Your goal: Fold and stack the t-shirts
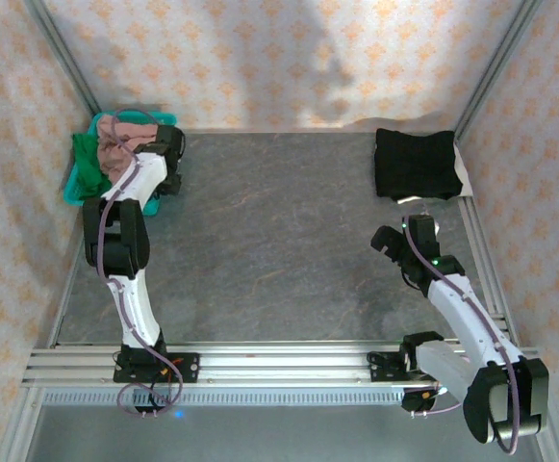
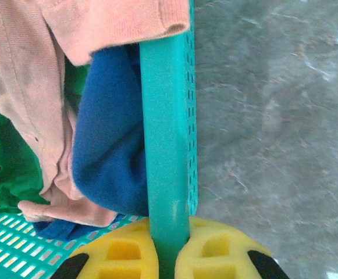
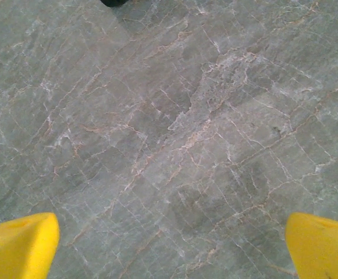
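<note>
The left claw (image 2: 169, 256) pinches the basket (image 2: 166, 116) rim, the right claw (image 3: 171, 244) hangs wide open far from the basket; the step seems to be fetching, so next the left claw must take the pink shirt (image 2: 17, 87) inside.

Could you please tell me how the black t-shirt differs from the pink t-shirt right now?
The black t-shirt lies folded flat on the table at far right; the pink t-shirt is crumpled in the teal basket at far left. The black one lies on something white; the pink one is bunched with a green shirt and a blue shirt. Both are plain soft cloth.
</note>
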Tool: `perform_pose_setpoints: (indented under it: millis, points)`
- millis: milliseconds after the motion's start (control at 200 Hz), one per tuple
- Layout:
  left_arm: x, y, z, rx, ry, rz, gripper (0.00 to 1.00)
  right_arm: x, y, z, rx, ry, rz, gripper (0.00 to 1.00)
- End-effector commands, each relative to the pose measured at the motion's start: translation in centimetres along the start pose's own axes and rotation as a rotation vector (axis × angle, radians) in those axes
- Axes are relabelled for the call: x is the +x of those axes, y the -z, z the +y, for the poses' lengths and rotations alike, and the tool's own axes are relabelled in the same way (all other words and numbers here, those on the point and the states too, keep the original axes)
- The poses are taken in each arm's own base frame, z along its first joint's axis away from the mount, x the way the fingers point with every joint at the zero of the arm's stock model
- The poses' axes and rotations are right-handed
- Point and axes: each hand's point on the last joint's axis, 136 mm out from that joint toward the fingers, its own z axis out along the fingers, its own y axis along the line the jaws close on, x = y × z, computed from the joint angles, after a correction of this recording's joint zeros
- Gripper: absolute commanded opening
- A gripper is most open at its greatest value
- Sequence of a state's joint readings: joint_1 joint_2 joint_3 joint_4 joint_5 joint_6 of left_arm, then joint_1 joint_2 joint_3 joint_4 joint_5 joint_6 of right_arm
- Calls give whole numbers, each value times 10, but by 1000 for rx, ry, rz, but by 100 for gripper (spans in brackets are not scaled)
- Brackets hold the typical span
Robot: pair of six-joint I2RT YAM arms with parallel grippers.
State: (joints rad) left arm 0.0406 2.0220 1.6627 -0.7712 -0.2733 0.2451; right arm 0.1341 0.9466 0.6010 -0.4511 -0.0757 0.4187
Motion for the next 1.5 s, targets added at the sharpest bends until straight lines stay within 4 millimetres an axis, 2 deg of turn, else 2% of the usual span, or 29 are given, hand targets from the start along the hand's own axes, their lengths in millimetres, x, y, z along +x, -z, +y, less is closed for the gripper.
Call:
perform_pose_setpoints:
  millis: [0,65,95,155,215,290,395,470,525,651,856,931,1006,1061,1136,1266,1321,1496]
  points:
    - [9,-16,11,-3,25,44,0,-14,12,-2,31,-1,-35,99]
    - [5,-13,10,14,41,38,2,-16,15,0,24,-3,-36,100]
    - [2,-11,10,24,54,34,10,-17,16,1,19,-4,-37,100]
    - [-4,-3,7,66,82,27,33,-19,19,4,9,-6,-39,100]
    - [-13,11,8,95,130,-5,44,-21,23,7,-6,-7,-44,100]
    - [-26,33,12,140,195,-68,49,-25,28,11,-28,-12,-58,100]
    - [-44,59,32,145,334,-155,61,-28,32,18,-70,-19,-73,100]
    - [-51,59,49,162,464,-158,66,-26,31,23,-102,-28,-67,99]
    - [-54,47,62,183,565,-127,66,-23,30,28,-132,-32,-55,98]
    - [-66,14,72,271,708,-69,64,-18,28,35,-167,-27,-38,96]
    - [-98,-28,63,344,764,-77,62,-13,25,36,-179,-18,-24,93]
    - [-103,-40,60,365,783,-63,57,-10,23,34,-174,-13,-19,92]
    - [-105,-47,53,420,798,-55,45,-8,23,31,-165,-6,-20,90]
    - [-106,-46,47,447,797,-52,36,-8,22,28,-156,-2,-24,90]
    - [-105,-39,49,451,804,-56,18,-8,22,27,-149,0,-28,89]
    - [-106,-14,59,445,801,-103,4,-10,21,29,-156,4,-35,88]
    - [-106,0,67,424,798,-126,0,-10,20,30,-161,3,-36,88]
    - [-111,54,100,372,798,-235,0,-8,15,30,-157,-2,-23,86]
